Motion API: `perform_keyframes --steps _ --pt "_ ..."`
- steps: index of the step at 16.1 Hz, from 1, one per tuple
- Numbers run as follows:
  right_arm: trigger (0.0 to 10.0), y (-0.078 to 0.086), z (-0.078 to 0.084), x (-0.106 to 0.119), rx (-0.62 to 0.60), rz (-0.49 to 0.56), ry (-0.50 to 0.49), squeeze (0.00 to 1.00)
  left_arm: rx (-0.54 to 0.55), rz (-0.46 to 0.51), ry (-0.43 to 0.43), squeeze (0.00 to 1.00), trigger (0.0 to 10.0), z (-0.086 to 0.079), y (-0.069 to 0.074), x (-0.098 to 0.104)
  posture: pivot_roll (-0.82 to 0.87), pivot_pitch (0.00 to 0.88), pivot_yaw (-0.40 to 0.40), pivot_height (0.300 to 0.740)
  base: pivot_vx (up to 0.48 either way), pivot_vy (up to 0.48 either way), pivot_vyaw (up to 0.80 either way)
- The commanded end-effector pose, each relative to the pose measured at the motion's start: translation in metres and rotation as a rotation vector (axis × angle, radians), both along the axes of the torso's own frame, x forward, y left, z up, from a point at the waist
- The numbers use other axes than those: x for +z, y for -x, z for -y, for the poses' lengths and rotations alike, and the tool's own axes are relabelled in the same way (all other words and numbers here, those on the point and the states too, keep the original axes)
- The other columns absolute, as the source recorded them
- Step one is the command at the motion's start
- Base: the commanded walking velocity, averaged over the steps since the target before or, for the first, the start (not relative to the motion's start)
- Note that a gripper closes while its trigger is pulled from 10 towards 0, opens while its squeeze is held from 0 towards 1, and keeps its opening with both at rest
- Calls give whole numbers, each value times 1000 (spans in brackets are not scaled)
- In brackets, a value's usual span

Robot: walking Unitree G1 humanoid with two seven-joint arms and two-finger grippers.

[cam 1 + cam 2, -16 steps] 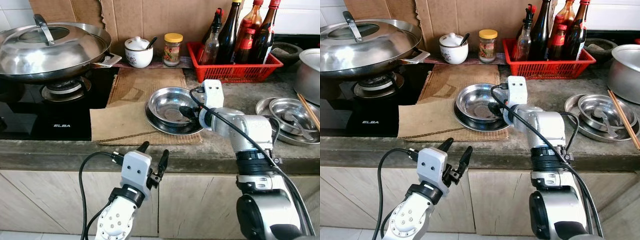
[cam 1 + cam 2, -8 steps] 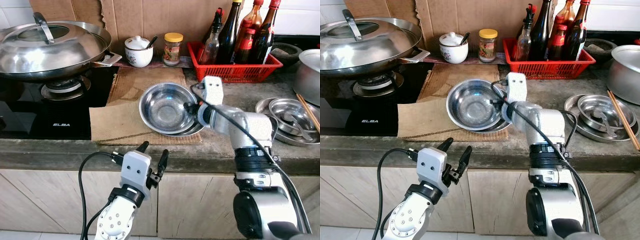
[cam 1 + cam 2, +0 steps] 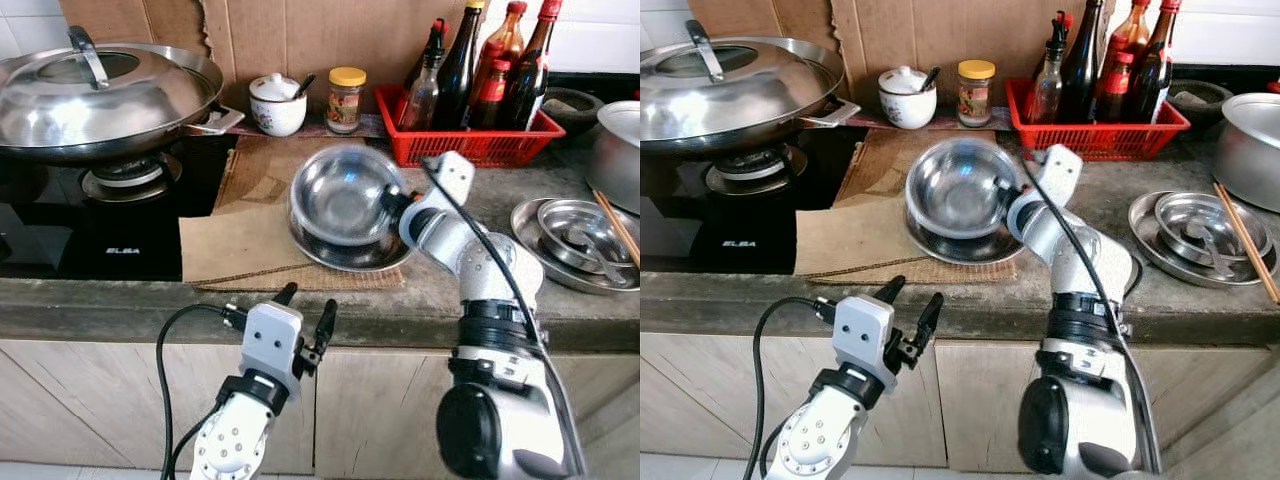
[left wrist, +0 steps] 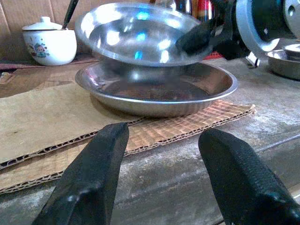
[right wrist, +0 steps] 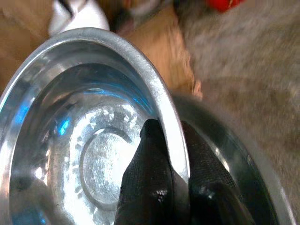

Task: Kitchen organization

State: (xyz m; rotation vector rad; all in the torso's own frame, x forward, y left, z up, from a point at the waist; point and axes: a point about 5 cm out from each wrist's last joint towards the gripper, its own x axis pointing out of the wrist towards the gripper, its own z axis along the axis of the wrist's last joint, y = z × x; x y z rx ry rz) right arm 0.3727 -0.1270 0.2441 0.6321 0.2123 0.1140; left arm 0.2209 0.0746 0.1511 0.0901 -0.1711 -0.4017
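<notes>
My right gripper [image 3: 392, 205] is shut on the rim of a steel bowl [image 3: 340, 193], holding it tilted up above a wider steel dish [image 3: 352, 254] that rests on cardboard [image 3: 235, 240]. In the right wrist view one finger [image 5: 149, 173] lies inside the bowl [image 5: 89, 150] and the other outside its rim. My left gripper [image 3: 305, 312] hangs open by the counter's front edge, apart from everything; its wrist view looks across at the bowl [image 4: 136, 33] and dish [image 4: 154, 89].
A lidded wok [image 3: 95, 95] sits on the stove at left. A white jar [image 3: 277, 103], spice jar [image 3: 346, 98] and red basket of bottles [image 3: 465, 135] line the back. Stacked steel dishes with chopsticks [image 3: 575, 235] and a pot [image 3: 620, 150] stand at right.
My right gripper has lifted the steel bowl off the dish and tipped it up on edge, raising it toward the back. The left arm has not moved.
</notes>
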Motion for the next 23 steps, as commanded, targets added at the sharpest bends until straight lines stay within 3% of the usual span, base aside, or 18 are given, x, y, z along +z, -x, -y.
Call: perform_keyframes --steps 1,2,3,6,7,9,11,13,17,18,23 --pt "0 4 5 10 -50 68 -28 0 4 10 6 0 10000 0 0 3 179 58 -58 740 0 0 0" --pt "0 7 5 11 -74 99 -44 0 4 9 6 0 10000 0 0 3 181 59 -56 740 0 0 0" --pt "0 16 8 17 -140 200 -30 0 3 10 5 0 10000 0 -1 3 179 58 -54 740 0 0 0" --pt "0 36 15 30 -280 401 165 0 6 12 4 0 10000 0 -1 3 181 52 -52 740 0 0 0" --pt "0 51 14 33 -306 488 265 0 8 13 4 0 10000 -1 -2 3 174 50 -43 740 0 0 0" --pt "0 62 11 37 -309 547 327 0 5 14 5 0 10000 -1 -2 4 170 46 -41 740 0 0 0" --pt "0 75 6 38 -313 674 519 0 -7 23 14 0 10000 1 -3 7 163 39 -35 740 0 0 0" --pt "0 82 7 26 -319 699 647 0 -12 33 16 0 10000 2 -4 10 167 30 -32 740 0 0 0" --pt "0 89 12 16 -291 724 760 0 -14 43 13 0 10000 0 -4 11 162 22 -27 740 0 0 0" --pt "10000 89 17 13 -305 701 763 0 -20 45 12 0 10000 0 -4 11 164 19 -28 740 0 0 0" --pt "10000 88 22 23 -347 728 707 0 -27 50 11 0 10000 1 -4 13 161 19 -23 740 0 0 0"
